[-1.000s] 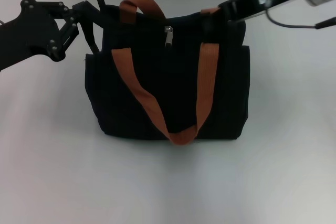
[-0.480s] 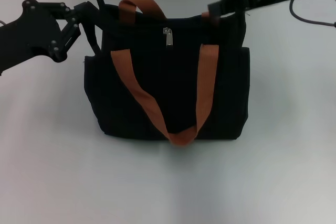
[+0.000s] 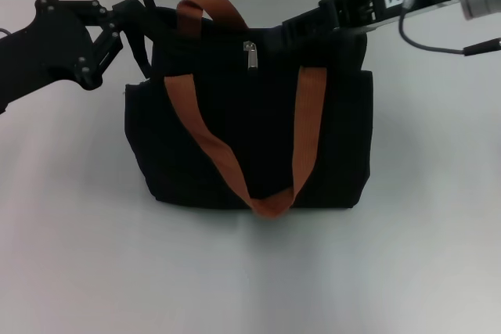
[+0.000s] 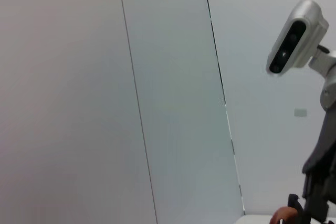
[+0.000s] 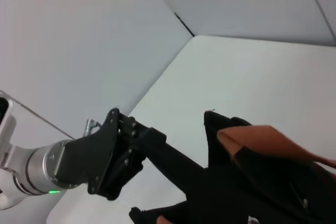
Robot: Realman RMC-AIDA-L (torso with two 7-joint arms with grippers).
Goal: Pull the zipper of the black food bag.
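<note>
The black food bag [image 3: 250, 138] stands upright in the middle of the white table, with two rust-orange handles [image 3: 203, 134]. The silver zipper pull [image 3: 250, 54] hangs at the middle of the top edge. My left gripper [image 3: 145, 25] is shut on the bag's top left corner; it also shows in the right wrist view [image 5: 173, 158], next to the bag [image 5: 247, 198]. My right gripper [image 3: 291, 33] hovers at the top edge, a short way right of the zipper pull and apart from it.
The white table [image 3: 250, 271] lies around the bag, with a grey wall behind it. The left wrist view shows mostly the wall panels, the right arm's wrist [image 4: 294, 35] and a bit of orange handle [image 4: 281, 214].
My right gripper has moved left along the bag's top edge, closer to the zipper pull. The left gripper and the bag have stayed in place.
</note>
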